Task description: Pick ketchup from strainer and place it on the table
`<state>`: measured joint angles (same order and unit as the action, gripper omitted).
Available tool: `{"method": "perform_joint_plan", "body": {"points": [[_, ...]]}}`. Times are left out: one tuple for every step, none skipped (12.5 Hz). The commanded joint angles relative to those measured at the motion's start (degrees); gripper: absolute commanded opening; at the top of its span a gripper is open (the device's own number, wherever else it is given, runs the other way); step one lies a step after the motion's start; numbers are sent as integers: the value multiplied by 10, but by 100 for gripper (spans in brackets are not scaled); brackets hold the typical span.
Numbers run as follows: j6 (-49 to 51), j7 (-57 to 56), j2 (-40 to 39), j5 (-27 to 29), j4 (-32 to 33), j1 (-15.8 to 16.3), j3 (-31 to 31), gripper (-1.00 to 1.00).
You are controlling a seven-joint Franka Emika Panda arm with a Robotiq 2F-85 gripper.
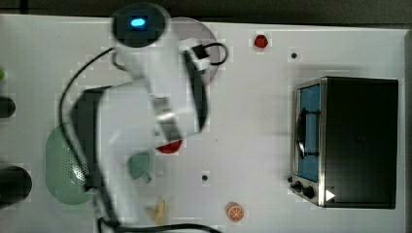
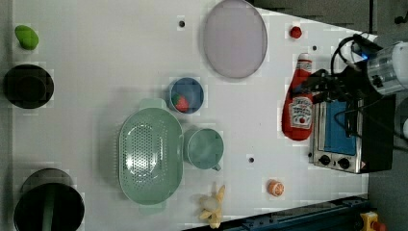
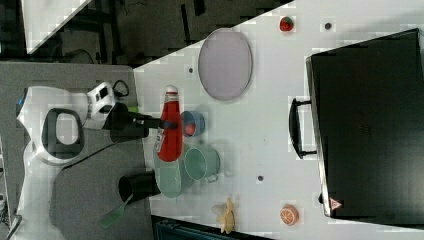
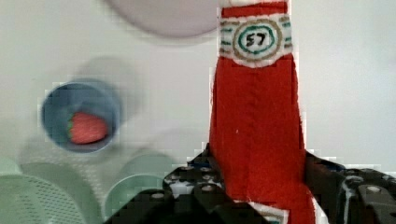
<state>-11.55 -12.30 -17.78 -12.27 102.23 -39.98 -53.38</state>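
The ketchup [image 4: 254, 126] is up in the air, pinched around the middle of its body by the hand [image 4: 261, 186], one finger on either side. The strainer [image 2: 150, 161] sits empty on the bench [image 2: 110, 72], so we're in the carry step, bottle lifted clear. It looks to hang over open bench between the blue bowl [image 4: 80, 116] and the grey plate [image 2: 235, 38], though height is hard to judge. Next: lower over a bare patch, set it down, spread the fingers.
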Motion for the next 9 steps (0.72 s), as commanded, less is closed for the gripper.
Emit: {"method": "perform_joint_plan", "body": {"points": [[3, -118, 25, -9, 8, -29, 5, 13], [-6, -127, 24, -9, 23, -39, 12, 13], [-26, -135, 24, -9, 44, -48, 19, 13], [-56, -142, 24, -9, 70, -55, 28, 13], [-92, -146, 24, -9, 98, -61, 37, 13], [-129, -146, 23, -9, 128, -66, 47, 13], [-163, -146, 23, -9, 158, -68, 58, 13], [-195, -146, 21, -9, 187, -68, 69, 13], [-227, -146, 19, -9, 214, -68, 79, 13]]}}
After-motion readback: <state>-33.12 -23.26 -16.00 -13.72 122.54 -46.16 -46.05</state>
